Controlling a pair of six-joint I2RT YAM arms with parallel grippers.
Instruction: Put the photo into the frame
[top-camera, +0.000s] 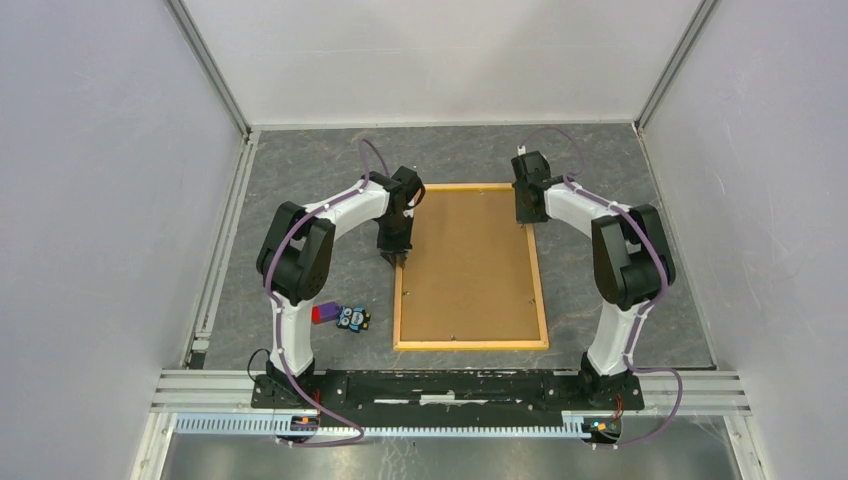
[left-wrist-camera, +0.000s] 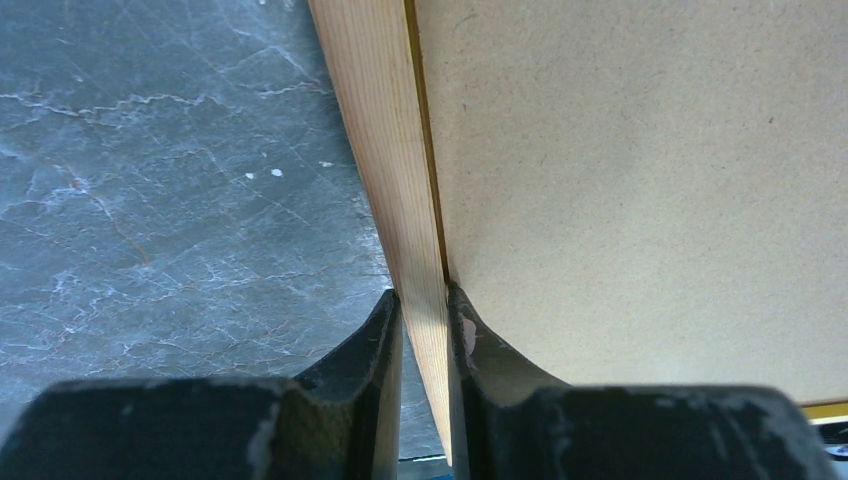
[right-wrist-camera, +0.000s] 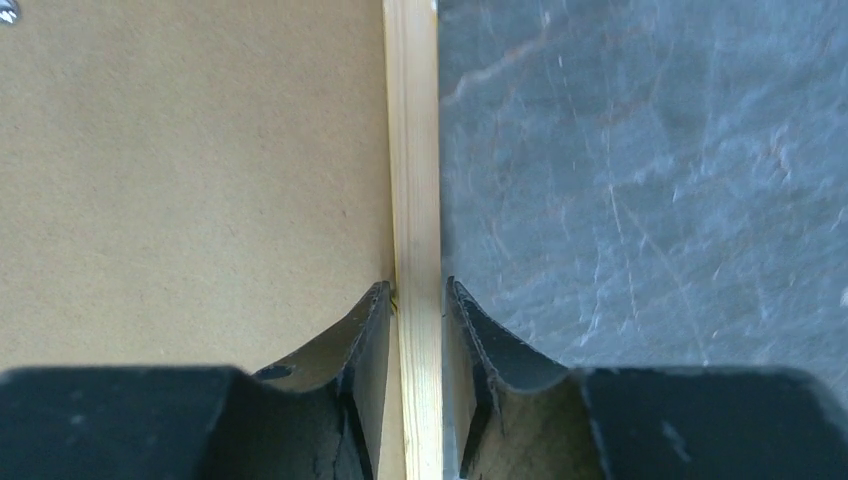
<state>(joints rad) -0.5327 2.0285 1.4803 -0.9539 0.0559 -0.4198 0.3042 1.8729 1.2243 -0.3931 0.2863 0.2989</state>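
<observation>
A grey marbled surface (top-camera: 300, 170) was occupied at its centre by the large rectangular yellow-orange wooden frame (top-camera: 470, 345), within which a brown hardboard backing panel (top-camera: 470, 265) was seen uppermost. Its left rail was clamped by the left pincer (left-wrist-camera: 425, 300), and its right rail stood between the right pincer's open fingers.

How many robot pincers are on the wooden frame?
2. The left pincer grips the frame's left edge. The right pincer is open around its right edge, near the far corner. No others are hidden.
</observation>
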